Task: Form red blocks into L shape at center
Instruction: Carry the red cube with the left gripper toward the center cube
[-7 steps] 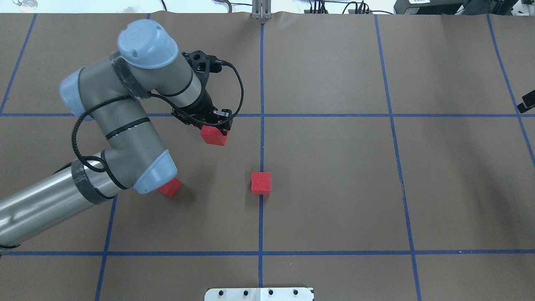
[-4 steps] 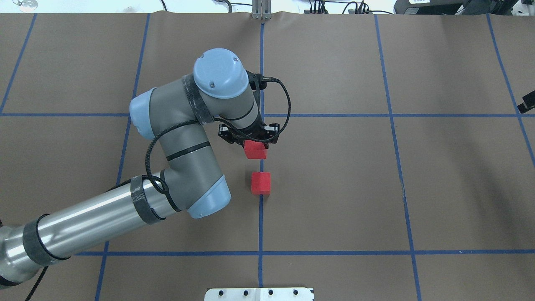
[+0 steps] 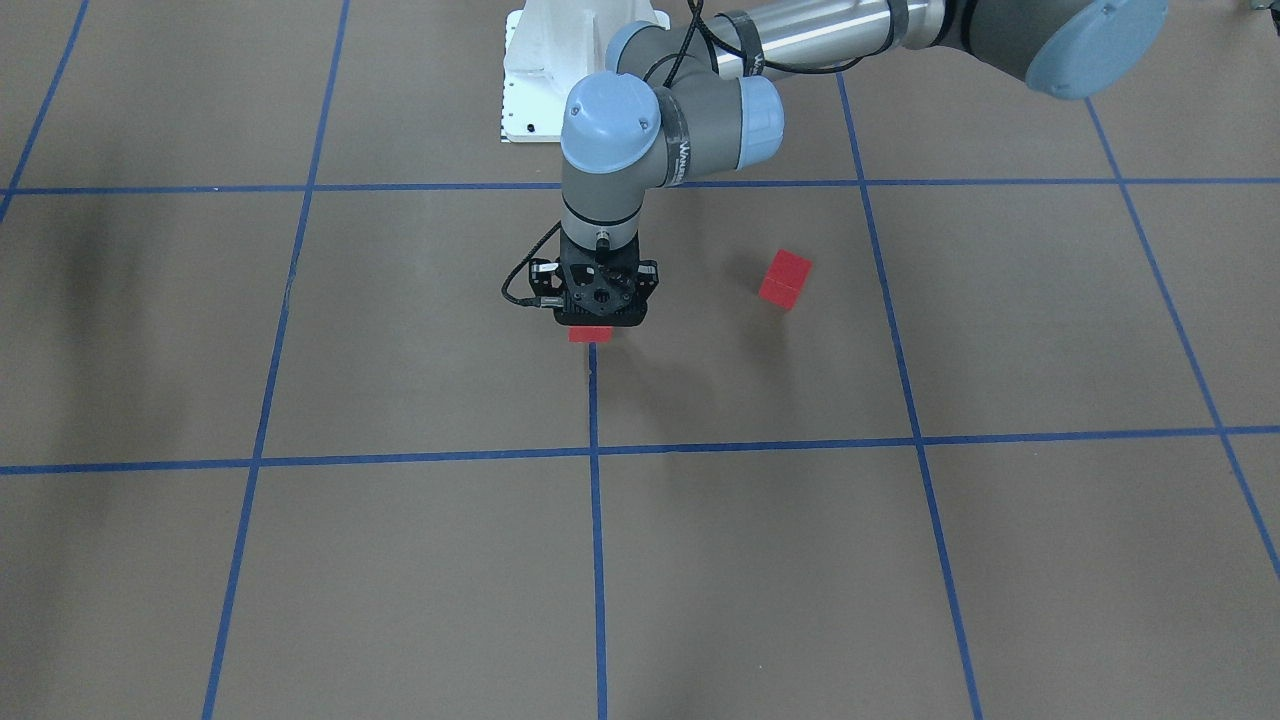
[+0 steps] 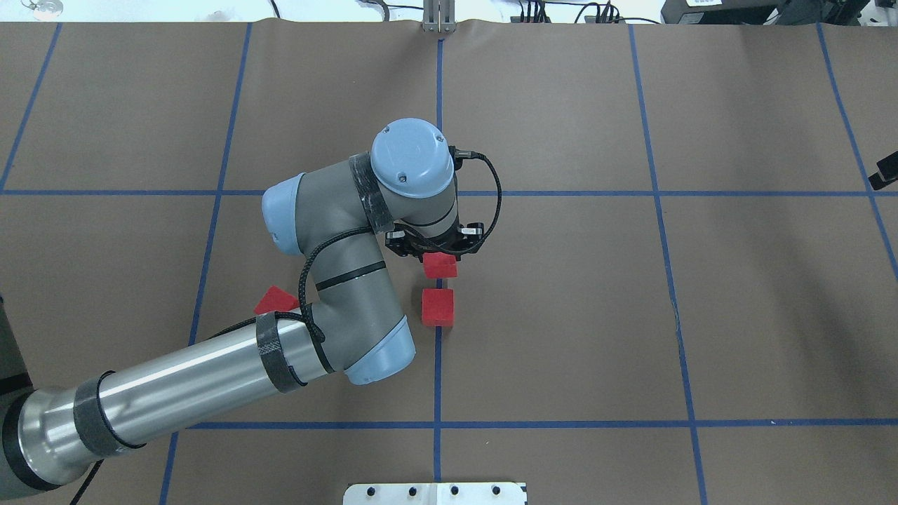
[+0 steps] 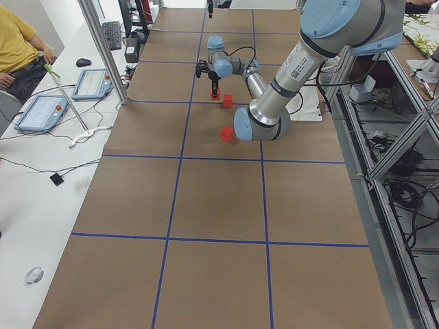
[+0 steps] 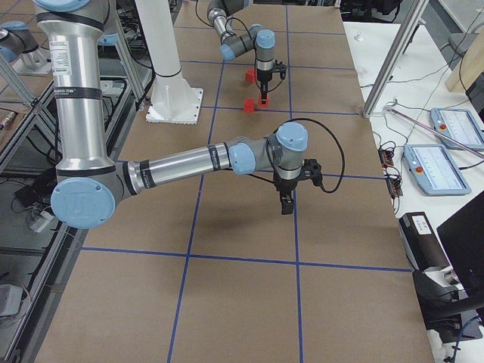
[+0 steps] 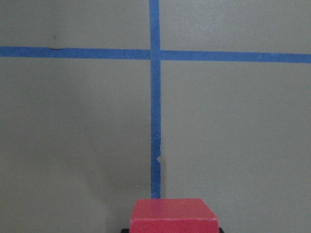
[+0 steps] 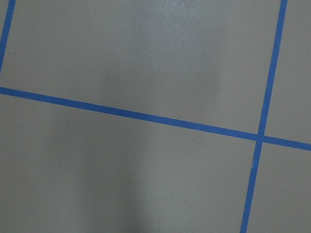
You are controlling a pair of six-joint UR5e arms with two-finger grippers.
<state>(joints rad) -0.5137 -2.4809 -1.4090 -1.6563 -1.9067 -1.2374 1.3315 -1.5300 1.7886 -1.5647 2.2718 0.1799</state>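
Red block (image 4: pixel 440 266), clamped in the left pincer (image 4: pixel 439 259), hangs just beyond its twin (image 4: pixel 438 307) on the centre line (image 4: pixel 437 372), seemingly starting the L.

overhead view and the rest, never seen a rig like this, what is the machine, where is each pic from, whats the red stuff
These are two robot arms over a brown surface gridded with blue tape. One camera looks down from behind the robot, one faces it, two look along the table from its ends, two ride the wrists. The left arm grips one red block in its jaws, just beyond a second block resting on a tape line, not touching. A third block lies aside. The right arm hangs further off.
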